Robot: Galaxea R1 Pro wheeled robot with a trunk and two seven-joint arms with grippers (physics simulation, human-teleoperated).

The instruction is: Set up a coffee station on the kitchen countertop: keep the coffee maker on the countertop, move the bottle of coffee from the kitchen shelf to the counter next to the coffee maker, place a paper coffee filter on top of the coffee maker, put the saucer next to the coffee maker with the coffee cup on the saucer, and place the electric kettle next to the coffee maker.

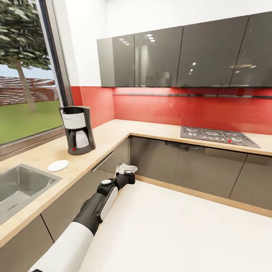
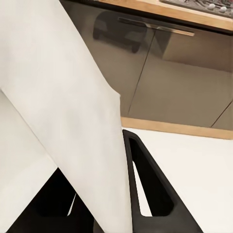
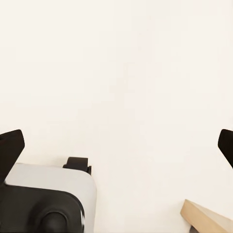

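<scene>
**Filter in the left gripper, coffee maker by the window**

The white paper coffee filter (image 2: 63,97) sits pinched in the left gripper (image 1: 126,169), held out over the pale floor (image 1: 181,234) just in front of the glossy dark grey base cabinets (image 1: 166,158). In the left wrist view the paper rises as a broad white sheet against one black finger (image 2: 150,184), so the jaws are closed on it.

Off to the left, the black drip coffee maker with a white upper front panel (image 1: 77,129) stands upright on the long light-wood kitchen countertop (image 1: 109,134), close to the window (image 1: 26,71). Faint grey lettering runs across its white panel, too small to read. A silver-white carafe sits in it and a small red switch shows at its base. Just beside it, nearer the inset steel sink (image 1: 22,187), lies the small flat round white saucer (image 1: 58,165), apart from the machine and bare on top.

Further along, past the corner, a steel gas hob (image 1: 217,136) is set in the worktop below a red backsplash (image 1: 189,109) and glossy grey wall cabinets (image 1: 181,56).

The right gripper (image 3: 116,145) shows its two black fingertips far apart at the edges of the right wrist view, spread wide with nothing between them, above the floor.
</scene>
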